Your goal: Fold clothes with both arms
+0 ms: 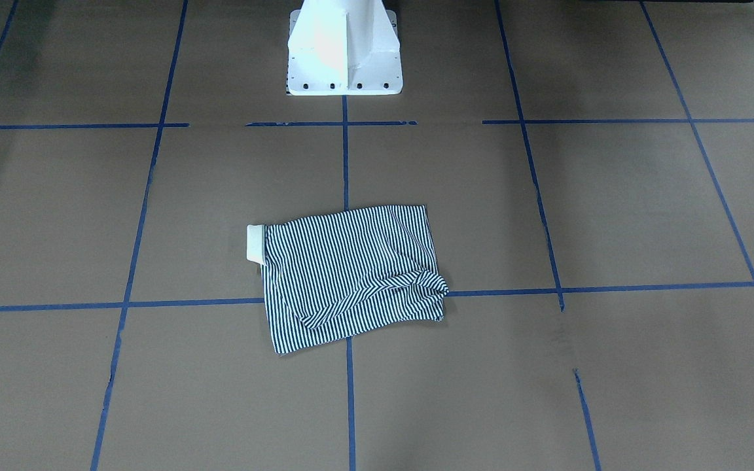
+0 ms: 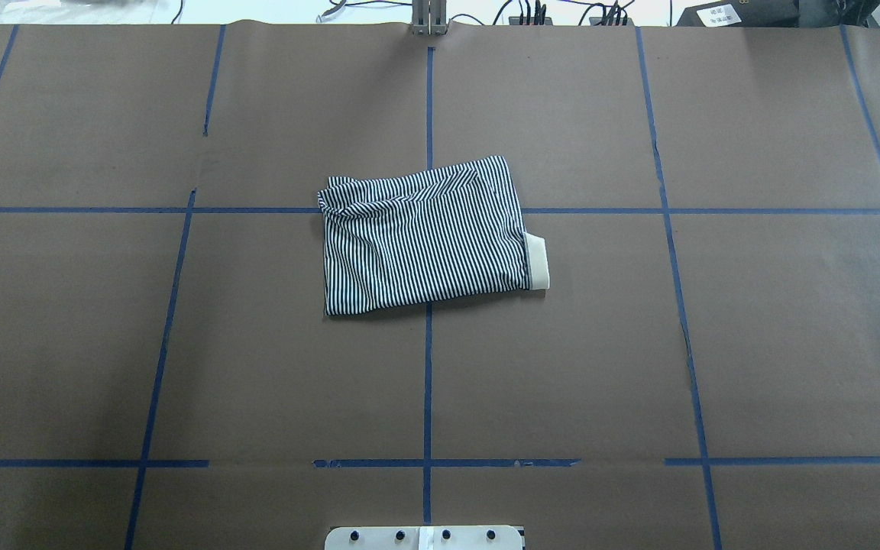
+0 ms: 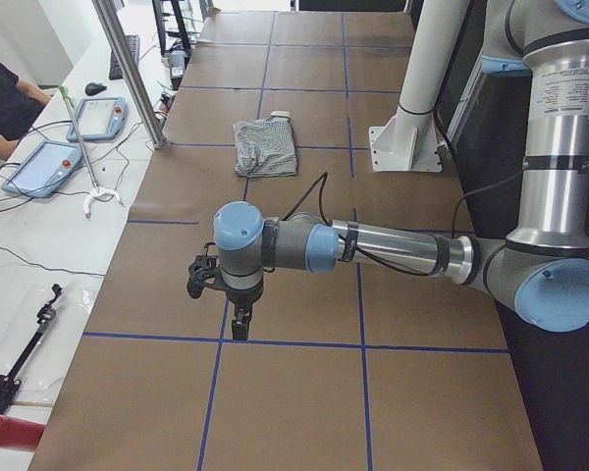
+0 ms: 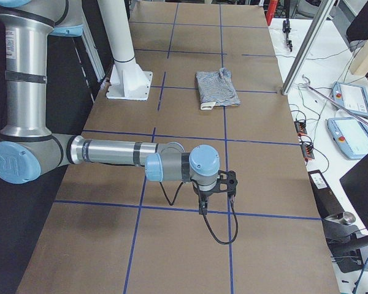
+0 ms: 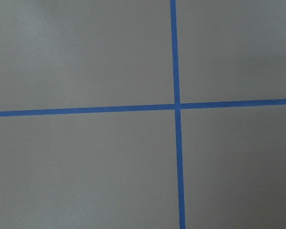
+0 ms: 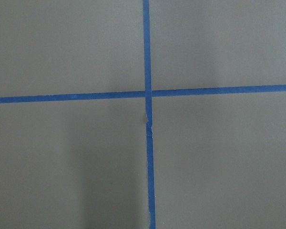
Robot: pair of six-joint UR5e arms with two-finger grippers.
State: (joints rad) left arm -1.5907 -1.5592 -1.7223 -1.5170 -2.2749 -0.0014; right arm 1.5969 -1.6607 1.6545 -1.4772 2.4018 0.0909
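The striped polo shirt (image 1: pixel 351 275) (image 2: pixel 425 237) lies folded into a rough rectangle at the table's middle, with its cream collar (image 1: pixel 254 242) (image 2: pixel 537 262) poking out of one short side. It also shows small in the side views (image 3: pixel 265 147) (image 4: pixel 216 87). Neither arm reaches the front-facing or overhead view. The left gripper (image 3: pixel 240 324) hangs over bare brown paper far from the shirt, and so does the right gripper (image 4: pixel 203 208). I cannot tell whether either is open or shut. Both wrist views show only paper and crossing blue tape.
The white pedestal base (image 1: pixel 344 52) (image 2: pixel 425 537) stands on the robot's side of the shirt. A metal post (image 3: pixel 128 69) rises at the far table edge. Teach pendants (image 3: pixel 39 167) (image 4: pixel 349 98) and cables lie on the white side bench, where a person's arm (image 3: pixel 0 98) shows.
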